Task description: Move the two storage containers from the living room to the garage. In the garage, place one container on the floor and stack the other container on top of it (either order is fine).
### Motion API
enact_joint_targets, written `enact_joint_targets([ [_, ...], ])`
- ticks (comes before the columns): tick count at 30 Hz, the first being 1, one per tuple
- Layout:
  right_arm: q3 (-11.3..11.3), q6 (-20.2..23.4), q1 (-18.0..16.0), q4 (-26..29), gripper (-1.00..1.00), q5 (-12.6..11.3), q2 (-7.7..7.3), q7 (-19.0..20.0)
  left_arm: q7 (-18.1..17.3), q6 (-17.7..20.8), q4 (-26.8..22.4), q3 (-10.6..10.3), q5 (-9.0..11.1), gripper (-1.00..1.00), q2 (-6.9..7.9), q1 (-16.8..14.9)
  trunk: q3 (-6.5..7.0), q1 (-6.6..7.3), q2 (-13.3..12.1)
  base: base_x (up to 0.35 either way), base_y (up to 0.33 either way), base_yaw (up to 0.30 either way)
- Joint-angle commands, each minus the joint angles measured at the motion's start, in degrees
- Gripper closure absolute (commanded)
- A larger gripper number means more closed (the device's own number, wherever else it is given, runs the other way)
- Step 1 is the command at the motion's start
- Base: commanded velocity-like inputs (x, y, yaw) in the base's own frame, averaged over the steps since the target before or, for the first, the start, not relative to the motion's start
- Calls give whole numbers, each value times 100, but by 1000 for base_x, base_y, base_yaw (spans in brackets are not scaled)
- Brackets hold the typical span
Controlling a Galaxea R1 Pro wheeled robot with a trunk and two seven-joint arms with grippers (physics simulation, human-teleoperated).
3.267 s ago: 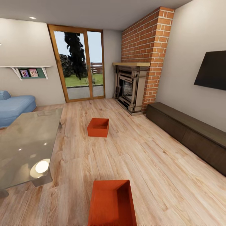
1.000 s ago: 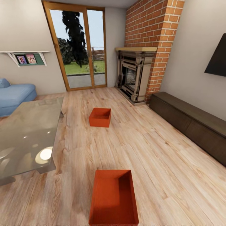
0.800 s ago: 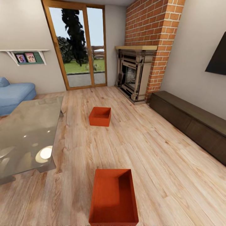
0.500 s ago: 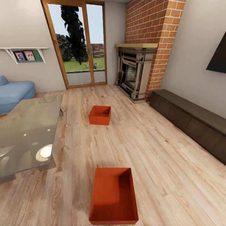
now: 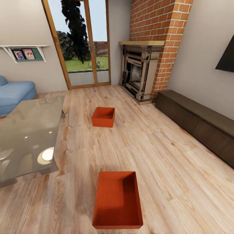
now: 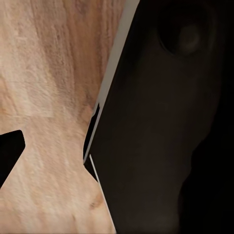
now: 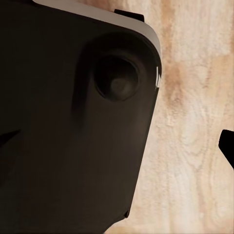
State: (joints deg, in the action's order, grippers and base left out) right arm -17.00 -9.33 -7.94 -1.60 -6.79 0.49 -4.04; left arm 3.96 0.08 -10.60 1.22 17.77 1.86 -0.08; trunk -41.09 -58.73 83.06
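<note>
Sitting on the wood floor [image 5: 169,156], one orange bin [image 5: 117,201] well short of the fireplace [image 5: 138,76], second bin [image 5: 103,117] nearer it, fingers' state impossible to tell

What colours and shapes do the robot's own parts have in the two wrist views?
Little of the grippers can be seen: a flat, plain black left fingertip and a black right fingertip, each against the wood floor. Beside them is a large matte dark shell, almost black, with a thin pale grey edge and a round recess. I cannot tell which part of the robot it is.
</note>
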Motion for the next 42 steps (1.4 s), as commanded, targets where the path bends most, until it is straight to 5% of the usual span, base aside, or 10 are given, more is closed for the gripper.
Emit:
enact_joint_targets([
  [1,-49,-34,-6,-16,-100,-59,4,-9,9,1,-4,10,16,-100,-1,-1,-14,0,2,0,0,0],
  [42,-37,-25,-6,-15,-100,-73,6,-4,9,1,-4,10,16,-100,-1,-1,-332,0,2,0,0,0],
])
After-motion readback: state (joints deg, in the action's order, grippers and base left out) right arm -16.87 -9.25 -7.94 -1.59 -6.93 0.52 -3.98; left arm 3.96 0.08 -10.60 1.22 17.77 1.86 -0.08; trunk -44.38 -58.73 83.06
